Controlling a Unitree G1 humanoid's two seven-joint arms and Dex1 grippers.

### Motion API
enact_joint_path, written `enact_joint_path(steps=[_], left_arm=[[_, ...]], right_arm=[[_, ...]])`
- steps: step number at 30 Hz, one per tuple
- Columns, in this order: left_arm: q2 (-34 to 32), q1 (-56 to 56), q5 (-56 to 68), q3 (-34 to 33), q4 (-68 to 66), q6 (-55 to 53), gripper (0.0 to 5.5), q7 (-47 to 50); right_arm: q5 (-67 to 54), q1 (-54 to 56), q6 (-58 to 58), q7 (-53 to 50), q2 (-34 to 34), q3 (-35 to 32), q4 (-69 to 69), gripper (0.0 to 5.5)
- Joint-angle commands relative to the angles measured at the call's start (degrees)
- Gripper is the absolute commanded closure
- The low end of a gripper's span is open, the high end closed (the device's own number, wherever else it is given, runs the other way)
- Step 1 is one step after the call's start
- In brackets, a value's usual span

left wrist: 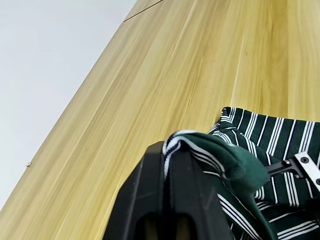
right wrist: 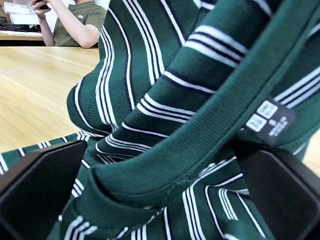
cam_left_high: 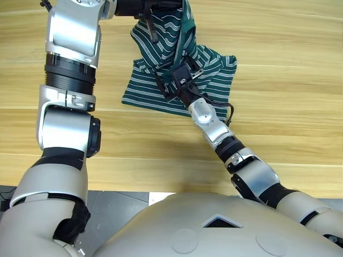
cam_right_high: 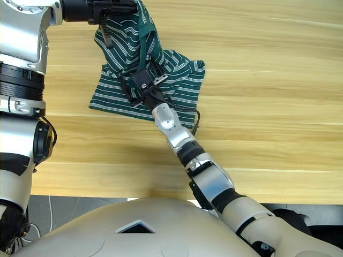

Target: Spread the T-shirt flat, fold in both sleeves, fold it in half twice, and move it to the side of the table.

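Above table (cam_left_high: 278, 64), left jaws pinch T-shirt (cam_left_high: 214, 72); right jaws spread around collar (right wrist: 200, 145).

Pale wooden table (cam_left_high: 278, 64), grey floor (cam_left_high: 118, 201)

Bare table (cam_left_high: 289, 80) is lying open to the robot's right and left and along the near edge. The T-shirt (cam_left_high: 214, 69) is blocking the far middle, one part hanging from the clamped left gripper (left wrist: 169, 155) and passing between the spread fingers of the right gripper (right wrist: 160, 185).
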State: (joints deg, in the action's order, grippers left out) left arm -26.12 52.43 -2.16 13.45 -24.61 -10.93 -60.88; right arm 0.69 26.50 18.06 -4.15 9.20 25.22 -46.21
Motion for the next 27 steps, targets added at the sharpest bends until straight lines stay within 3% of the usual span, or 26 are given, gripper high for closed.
enact_joint_path(steps=[1, 4, 17, 27], left_arm=[[-0.36, 2.37, -0.99, 0.68, -0.48, 1.23, 5.48, 0.16], [-0.4, 2.26, -1.14, 0.73, -0.68, 1.5, 5.5, 0.31], [-1.59, 2.15, -1.72, 0.41, -2.88, 3.37, 5.5, 0.91], [-5.89, -0.2, -0.89, -2.45, -3.9, 4.51, 5.5, 1.51]], right_arm=[[-4.76, -3.96, -3.67, -0.32, 15.17, -3.26, -2.98, 0.1], [-5.28, -3.96, -3.67, -0.45, 15.28, -3.03, -3.14, 0.44], [-6.48, -7.34, -6.15, 0.46, 14.24, -0.32, 2.19, 2.9], [-11.94, -13.34, -23.3, 5.16, -2.18, -2.53, 35.32, 4.7]])
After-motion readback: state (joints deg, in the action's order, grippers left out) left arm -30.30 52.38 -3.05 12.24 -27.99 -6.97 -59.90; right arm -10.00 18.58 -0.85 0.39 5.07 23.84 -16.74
